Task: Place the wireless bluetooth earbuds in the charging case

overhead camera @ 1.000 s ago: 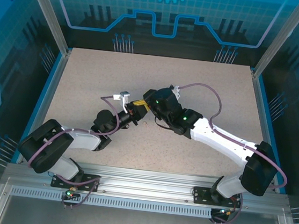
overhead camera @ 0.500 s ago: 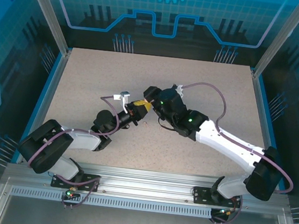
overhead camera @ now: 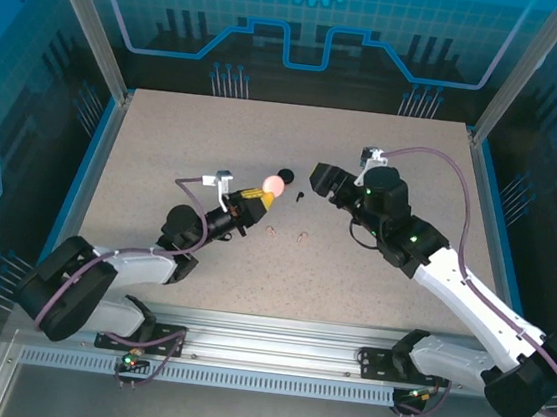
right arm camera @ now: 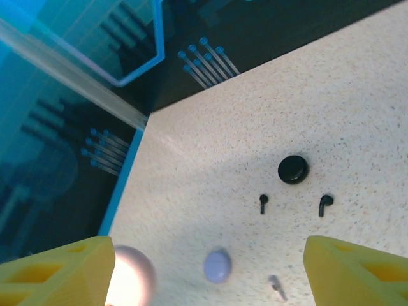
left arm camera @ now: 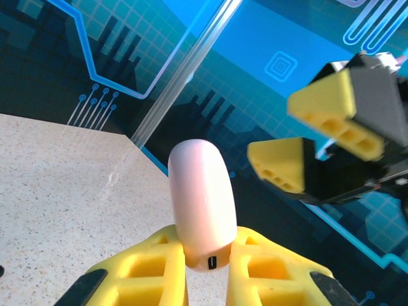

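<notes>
My left gripper (overhead camera: 259, 197) is shut on a pale pink round charging case (overhead camera: 276, 183), held edge-on between its yellow fingers (left arm camera: 148, 268), closed, with the port end toward the camera (left arm camera: 201, 197). My right gripper (overhead camera: 319, 181) stands open a short way to the right of it, with nothing between its fingers (right arm camera: 57, 271). Below it on the table lie a black case (right arm camera: 293, 169), two black earbuds (right arm camera: 263, 202) (right arm camera: 326, 204), a lilac case (right arm camera: 217, 265) and a lilac earbud (right arm camera: 276, 285). Two pale earbuds (overhead camera: 271, 231) (overhead camera: 302, 236) lie nearer the front.
The speckled table (overhead camera: 386, 150) is ringed by a blue rim and glass walls with aluminium posts (overhead camera: 84, 20). The right gripper's yellow fingers (left arm camera: 325, 108) hang close to the held case in the left wrist view. Bare tabletop stretches to the back and to both sides.
My right arm has drawn back to the right, away from the left gripper, and its jaws have opened. The pink case now shows in the left gripper, and the pale earbuds are uncovered.
</notes>
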Motion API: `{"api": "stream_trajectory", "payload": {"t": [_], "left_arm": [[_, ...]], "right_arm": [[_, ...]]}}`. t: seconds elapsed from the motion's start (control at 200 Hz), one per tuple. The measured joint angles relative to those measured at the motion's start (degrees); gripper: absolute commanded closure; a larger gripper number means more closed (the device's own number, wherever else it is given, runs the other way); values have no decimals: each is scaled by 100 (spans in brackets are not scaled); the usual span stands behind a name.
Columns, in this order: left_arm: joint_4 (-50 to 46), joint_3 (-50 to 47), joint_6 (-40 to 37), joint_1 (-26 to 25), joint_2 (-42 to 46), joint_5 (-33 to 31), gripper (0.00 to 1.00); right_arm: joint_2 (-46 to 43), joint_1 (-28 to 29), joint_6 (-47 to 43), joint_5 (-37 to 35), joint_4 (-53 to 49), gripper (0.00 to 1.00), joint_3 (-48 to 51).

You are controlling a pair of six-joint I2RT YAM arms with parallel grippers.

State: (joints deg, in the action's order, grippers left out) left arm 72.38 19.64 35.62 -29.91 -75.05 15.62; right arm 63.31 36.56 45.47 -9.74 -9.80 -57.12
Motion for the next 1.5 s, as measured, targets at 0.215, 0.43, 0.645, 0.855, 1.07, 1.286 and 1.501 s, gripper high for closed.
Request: {"api": "stream_trajectory", "payload": {"t": [0.215,0.43,0.645,0.855,1.07,1.286,1.501], "left_arm": [[-1130,184,42,101,640,651,100],[-2107,586,-17,101,990,1034,100],[-2557,730,-127,131,1010,1196,100],[-2721,732,-153,138,1010,1279,100],[-2719,732,-166,138,1019,1281,100],[-2723,734,-164,164,1043,1338,100],[-2756,791,-164,164,1147,1408,100]], "right_arm": [[-17,-238,-1423,1565,223,23,240],[87,-168,-1921,2271,612,24,249],[455,173,-2146,2389,682,26,245],[520,192,-2210,2306,688,28,243],[553,125,-2216,2149,684,33,243],[584,-111,-2116,2065,800,36,380],[608,-367,-1958,2044,813,36,570]]}}
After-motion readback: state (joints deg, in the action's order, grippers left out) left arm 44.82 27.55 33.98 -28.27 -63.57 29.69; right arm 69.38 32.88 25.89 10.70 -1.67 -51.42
